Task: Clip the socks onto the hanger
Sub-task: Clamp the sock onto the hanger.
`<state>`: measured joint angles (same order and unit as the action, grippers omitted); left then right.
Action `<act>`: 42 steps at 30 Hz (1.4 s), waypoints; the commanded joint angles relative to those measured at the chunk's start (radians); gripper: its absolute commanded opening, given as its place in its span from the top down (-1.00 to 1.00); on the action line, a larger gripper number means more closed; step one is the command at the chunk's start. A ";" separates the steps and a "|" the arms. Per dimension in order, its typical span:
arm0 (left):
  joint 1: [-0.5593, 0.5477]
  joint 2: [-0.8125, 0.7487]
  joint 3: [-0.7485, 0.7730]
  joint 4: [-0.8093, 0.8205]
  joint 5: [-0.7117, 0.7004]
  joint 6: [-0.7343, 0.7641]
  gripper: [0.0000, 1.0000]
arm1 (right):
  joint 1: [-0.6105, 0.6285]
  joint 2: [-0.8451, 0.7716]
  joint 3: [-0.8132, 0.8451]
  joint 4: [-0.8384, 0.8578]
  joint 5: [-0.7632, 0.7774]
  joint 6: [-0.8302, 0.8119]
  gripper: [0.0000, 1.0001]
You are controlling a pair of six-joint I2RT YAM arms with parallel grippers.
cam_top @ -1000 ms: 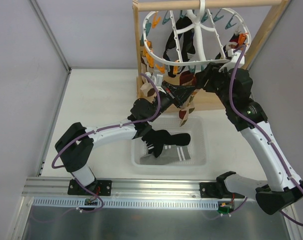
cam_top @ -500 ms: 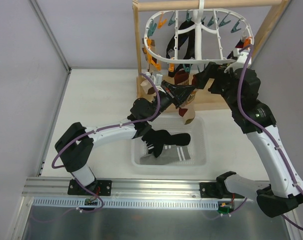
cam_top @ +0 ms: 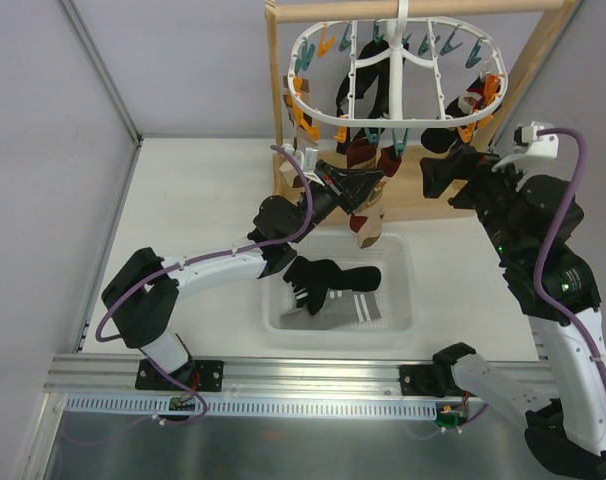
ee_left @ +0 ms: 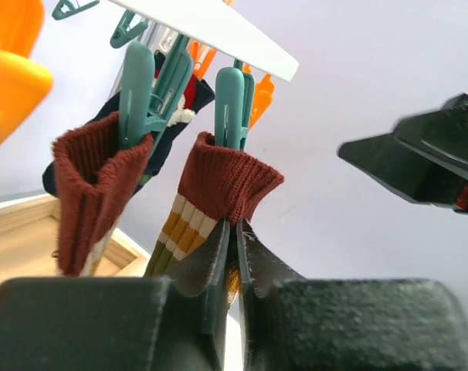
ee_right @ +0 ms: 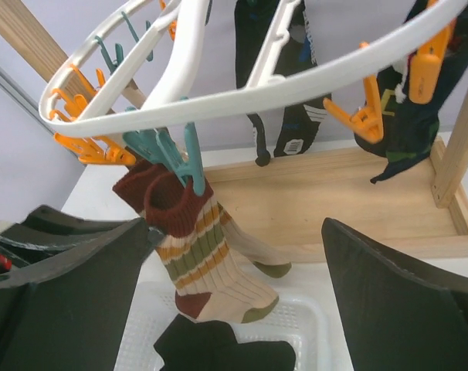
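The white oval hanger [cam_top: 383,122] hangs from the wooden stand with orange and teal clothespins around its ring. A brown-cuffed striped sock [ee_left: 226,182] hangs from a teal clothespin [ee_left: 232,104], beside a second sock with the same brown cuff [ee_left: 87,193]. My left gripper [ee_left: 235,232] is shut on the striped sock's cuff just below the pin; in the top view it [cam_top: 368,183] sits under the hanger's front rim. My right gripper [cam_top: 438,160] stands wide open to the right of the striped socks, holding nothing; the striped sock [ee_right: 211,263] shows between its fingers [ee_right: 64,309].
Black socks [cam_top: 328,280] and a grey one lie in the white mesh basket [cam_top: 401,305] below the hanger. Dark socks [ee_right: 296,69] hang at the hanger's back. The wooden stand's post [cam_top: 275,100] and base tray [ee_right: 357,201] lie close behind both grippers.
The right gripper opened wide and drew back to the right, away from the hanger, which swung back level. The left gripper stayed shut on the striped sock's cuff.
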<state>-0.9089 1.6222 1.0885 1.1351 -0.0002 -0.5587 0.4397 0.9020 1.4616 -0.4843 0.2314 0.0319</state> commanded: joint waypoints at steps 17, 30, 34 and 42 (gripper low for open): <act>0.051 -0.465 -0.079 -0.742 -0.069 0.218 -0.65 | -0.004 -0.268 -0.450 -0.061 -0.076 -0.026 -1.00; 0.166 -0.619 -0.289 -0.989 0.028 0.137 -0.71 | -0.002 -0.083 -0.793 0.386 -0.044 -0.102 -0.72; 0.169 -0.630 -0.332 -0.989 0.049 0.137 -0.73 | -0.004 0.029 -0.756 0.449 0.015 -0.167 -0.36; 0.177 -0.613 -0.338 -0.992 0.072 0.166 -0.75 | -0.010 0.233 -0.708 0.559 0.065 -0.193 -0.11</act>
<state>-0.7441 1.0245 0.7532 0.1223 0.0452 -0.4076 0.4370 1.1065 0.7052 -0.0330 0.2485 -0.1368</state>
